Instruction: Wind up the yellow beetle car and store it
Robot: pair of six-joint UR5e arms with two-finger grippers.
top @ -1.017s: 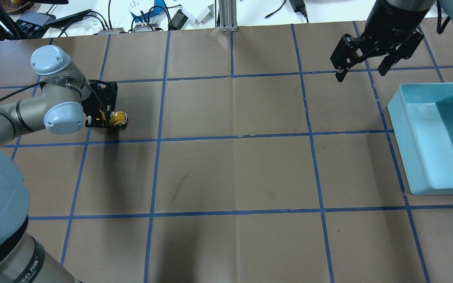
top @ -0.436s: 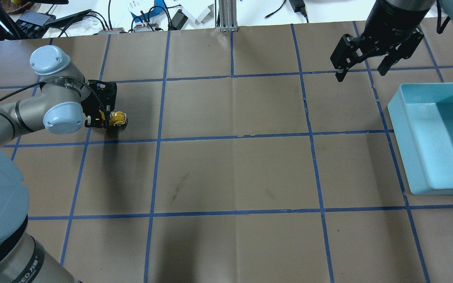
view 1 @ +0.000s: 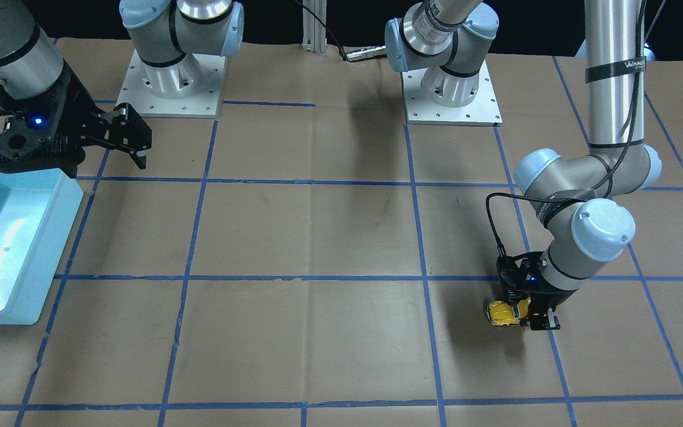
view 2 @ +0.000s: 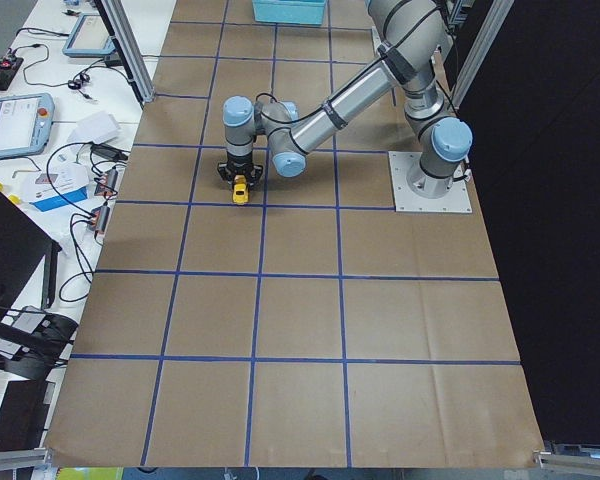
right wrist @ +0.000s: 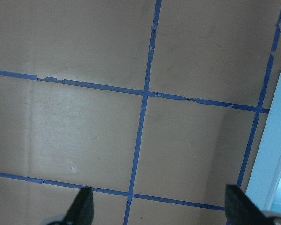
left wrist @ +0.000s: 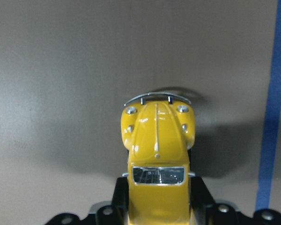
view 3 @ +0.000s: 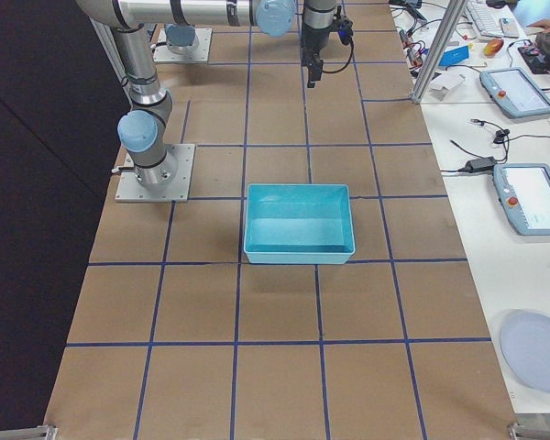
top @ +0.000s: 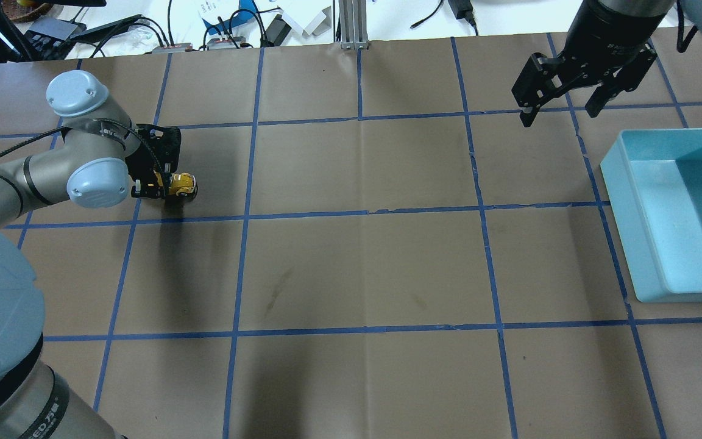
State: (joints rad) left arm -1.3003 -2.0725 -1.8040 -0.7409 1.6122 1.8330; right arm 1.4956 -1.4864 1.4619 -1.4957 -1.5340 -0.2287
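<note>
The glossy, rounded yellow toy car point(left wrist: 157, 145) is down at the matte brown paper table point(top: 357, 268) with its blue tape grid, on the robot's left side. Its rear is pinched between the black fingers of the left gripper point(top: 159, 188). The right gripper point(top: 559, 116) hangs spread wide near the smooth rectangular light-blue bin point(top: 616, 177).

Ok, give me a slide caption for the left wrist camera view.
The left fingers grip the yellow beetle car, its nose pointing away over brown paper, blue tape line at right.
</note>
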